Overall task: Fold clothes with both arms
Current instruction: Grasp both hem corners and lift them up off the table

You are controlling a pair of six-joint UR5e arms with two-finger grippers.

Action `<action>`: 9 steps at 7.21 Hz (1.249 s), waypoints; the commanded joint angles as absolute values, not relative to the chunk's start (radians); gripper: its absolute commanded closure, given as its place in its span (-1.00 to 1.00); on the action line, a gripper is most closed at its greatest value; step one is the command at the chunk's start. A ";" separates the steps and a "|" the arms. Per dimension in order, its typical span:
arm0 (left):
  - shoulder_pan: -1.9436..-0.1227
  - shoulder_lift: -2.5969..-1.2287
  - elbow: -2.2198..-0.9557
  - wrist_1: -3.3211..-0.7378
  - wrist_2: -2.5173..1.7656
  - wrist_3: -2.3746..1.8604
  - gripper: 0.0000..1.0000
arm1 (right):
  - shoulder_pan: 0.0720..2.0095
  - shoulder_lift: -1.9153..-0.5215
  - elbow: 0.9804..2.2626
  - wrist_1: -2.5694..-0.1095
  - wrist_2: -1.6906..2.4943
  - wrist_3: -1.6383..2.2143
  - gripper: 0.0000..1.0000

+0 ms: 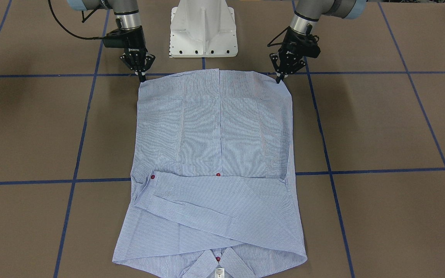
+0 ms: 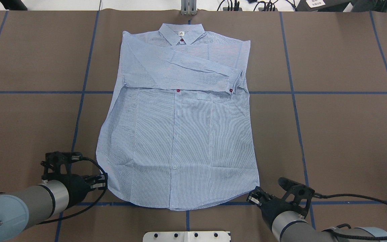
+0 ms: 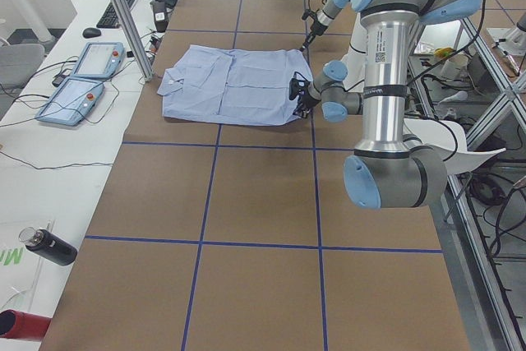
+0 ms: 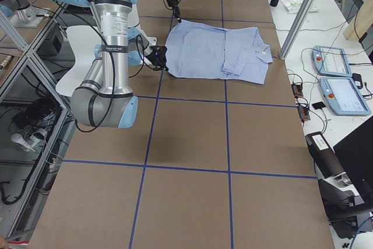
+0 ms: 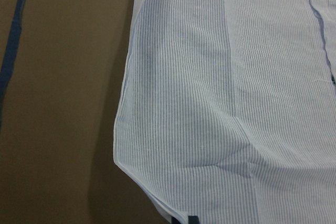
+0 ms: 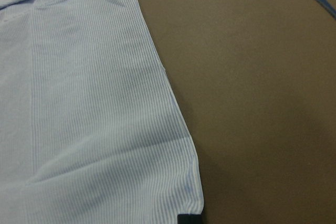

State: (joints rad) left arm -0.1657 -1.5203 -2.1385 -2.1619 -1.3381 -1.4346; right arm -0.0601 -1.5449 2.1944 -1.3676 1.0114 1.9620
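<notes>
The light blue striped shirt (image 1: 214, 127) (image 2: 180, 134) lies flat and face up on the brown table, collar (image 2: 181, 33) at the far side. Both sleeves are folded across the chest, one cuff (image 2: 235, 84) with a red button on top. My left gripper (image 1: 280, 80) (image 2: 103, 181) is pinched shut on the hem corner on my left. My right gripper (image 1: 142, 78) (image 2: 252, 198) is shut on the opposite hem corner. Each wrist view shows its hem corner (image 5: 152, 192) (image 6: 191, 203) running down to a black fingertip at the bottom edge. The cloth still rests on the table.
The white pedestal base (image 1: 203, 31) stands just behind the hem, between the arms. Blue tape lines (image 2: 79, 111) grid the table. Off the far edge lie teach pendants (image 3: 82, 80) and a bottle (image 3: 49, 246). Bare brown table (image 2: 341, 134) flanks the shirt on both sides.
</notes>
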 commanded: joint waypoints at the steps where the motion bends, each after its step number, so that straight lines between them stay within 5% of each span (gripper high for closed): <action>1: -0.175 -1.499 -2.324 -2.093 -1.420 -1.430 1.00 | -0.063 -1.552 2.470 -1.575 1.078 1.962 1.00; 3: -0.181 -1.515 -2.664 -1.751 -1.591 -1.430 1.00 | -0.071 -1.533 2.720 -1.788 1.171 1.962 1.00; 4: -0.225 -1.517 -2.716 -1.714 -1.650 -1.427 1.00 | -0.055 -1.490 2.732 -1.811 1.186 1.960 1.00; 6: -0.308 -1.563 -2.609 -1.698 -1.667 -1.346 1.00 | 0.041 -1.463 2.700 -1.828 1.242 1.903 1.00; 9: -0.541 -1.825 -2.239 -1.698 -1.628 -1.271 1.00 | 0.304 -1.317 2.493 -1.829 1.273 1.743 1.00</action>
State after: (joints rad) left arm -0.4457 -1.7207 -2.3783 -1.6994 -1.6483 -1.3185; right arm 0.1882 -1.3698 2.5781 -1.8306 1.2516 1.8128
